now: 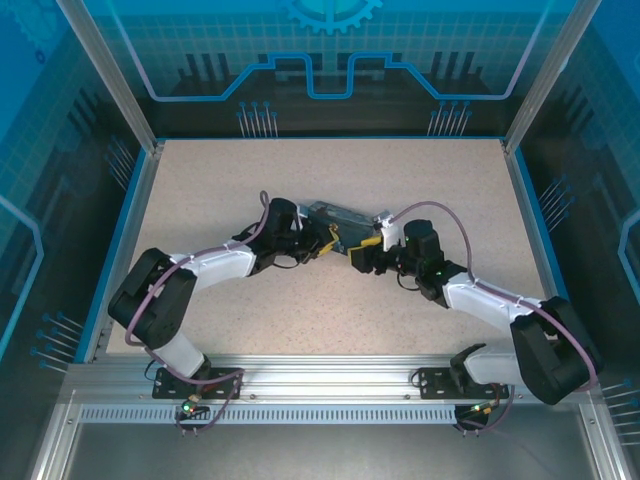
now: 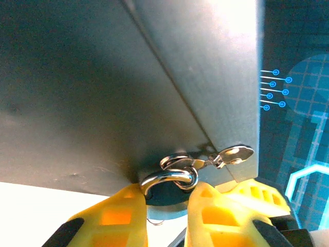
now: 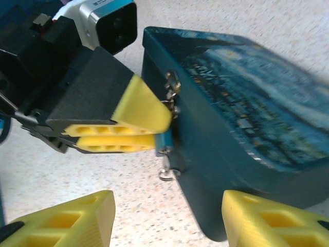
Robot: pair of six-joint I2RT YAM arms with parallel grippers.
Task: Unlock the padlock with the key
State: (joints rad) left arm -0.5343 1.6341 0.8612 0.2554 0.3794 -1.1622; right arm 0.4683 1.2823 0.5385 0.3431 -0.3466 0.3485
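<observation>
Padlock (image 3: 164, 142) lies just beyond the right claw (image 3: 167, 196), whose yellow fingers (image 3: 67, 221) stand wide apart and empty in the foreground above the speckled counter (image 3: 128, 200). The left claw (image 3: 159, 131) is closed on the bluish lock body, held at the front wall of the swirl-painted box (image 3: 247, 118), its shackle (image 2: 169, 177) looped through the metal latch (image 2: 234, 154). A small wire ring (image 3: 167, 174) hangs beneath the lock.
</observation>
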